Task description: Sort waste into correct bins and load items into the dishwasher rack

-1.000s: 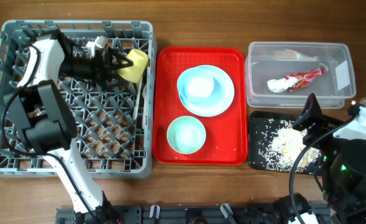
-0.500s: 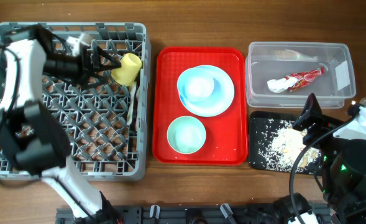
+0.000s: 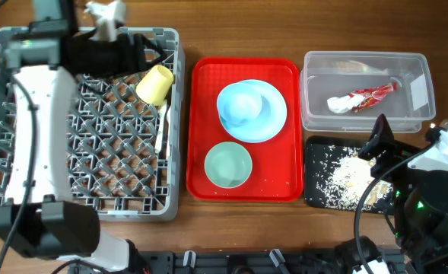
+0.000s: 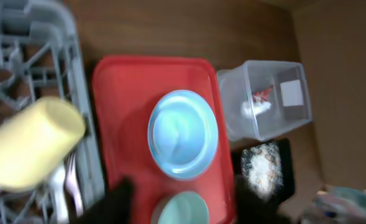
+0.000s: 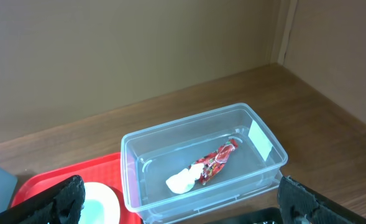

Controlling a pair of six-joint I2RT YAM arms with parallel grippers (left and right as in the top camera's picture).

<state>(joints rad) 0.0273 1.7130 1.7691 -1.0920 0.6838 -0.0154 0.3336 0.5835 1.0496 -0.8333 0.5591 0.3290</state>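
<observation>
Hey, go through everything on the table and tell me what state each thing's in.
yellow cup, on its side in the dishwasher rack, unheld
pale blue plate, on the red tray, bowl stacked on it
mint-green bowl, upright, empty
clear tub, uncovered, holding wrapper and napkin
black tray, strewn with crumbs
left claw, open, empty
right claw, open, empty

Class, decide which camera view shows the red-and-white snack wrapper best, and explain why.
The right wrist view: the snack wrapper lies large and sharp inside the clear tub. The overhead view shows it smaller, though unobstructed. The left wrist view shows only a blurred red speck.
</observation>
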